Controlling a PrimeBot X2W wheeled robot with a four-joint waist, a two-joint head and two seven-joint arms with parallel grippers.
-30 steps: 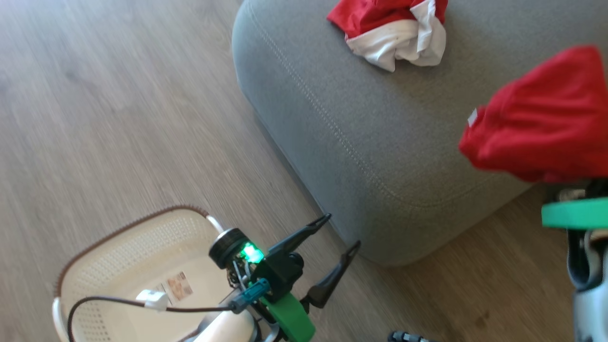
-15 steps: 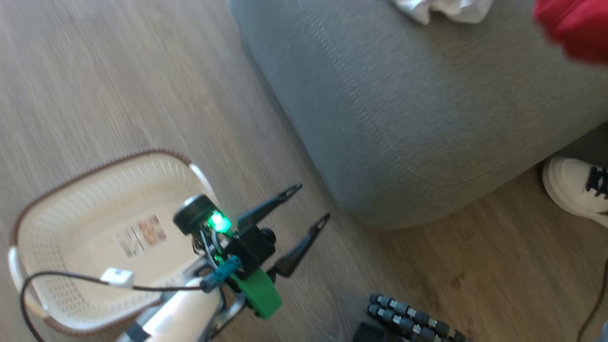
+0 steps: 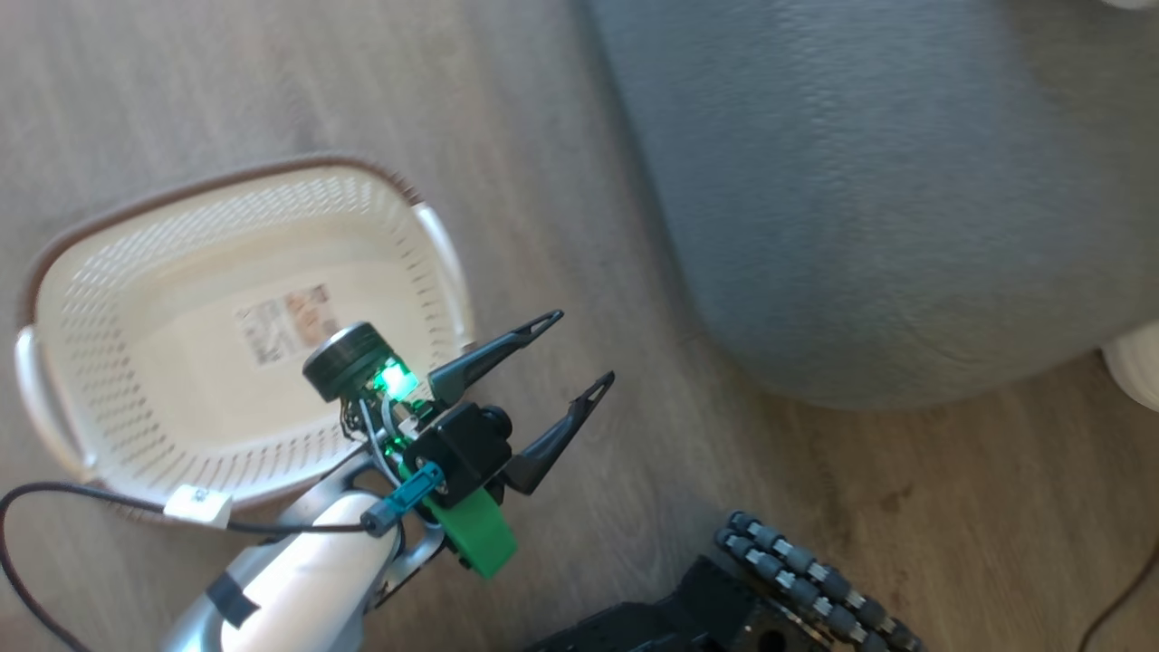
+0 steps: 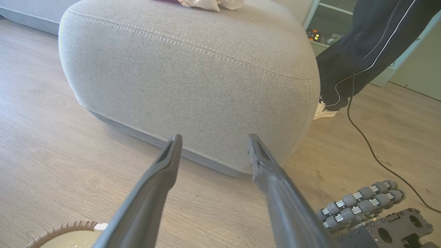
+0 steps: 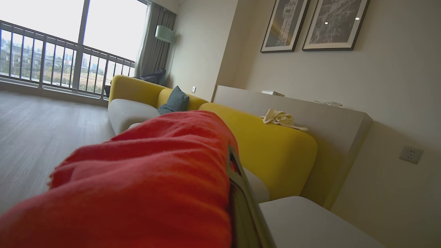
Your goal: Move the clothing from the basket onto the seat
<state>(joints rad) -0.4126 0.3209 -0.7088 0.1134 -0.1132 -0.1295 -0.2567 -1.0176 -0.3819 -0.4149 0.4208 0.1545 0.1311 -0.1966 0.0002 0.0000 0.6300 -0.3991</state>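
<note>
The cream basket [image 3: 109, 235] stands on the floor with nothing but its label [image 3: 285, 321] inside. My left gripper [image 3: 582, 345] hangs open just right of it, fingers [image 4: 165, 172] pointing at the side of the grey seat [image 4: 193, 69], holding nothing. A bit of the red-and-white garment [image 4: 210, 2] lies on top of the seat at the far edge. In the right wrist view the plain red shorts [image 5: 144, 179] drape over my right gripper [image 5: 228, 162], which is shut on them; one finger [image 5: 241, 203] shows beside the cloth, the other is hidden.
A person's dark trouser leg [image 4: 361, 51] and white shoe [image 3: 1136, 371] stand right of the seat [image 3: 860, 181]. A thin cable [image 4: 365, 144] trails over the wooden floor. My wheeled base [image 3: 797, 580] is at the bottom. A yellow sofa [image 5: 275, 144] lies beyond the right gripper.
The head camera has swung down and left, so the basket has slid up the picture while the seat's top and the red shorts have left it. My left gripper stays open.
</note>
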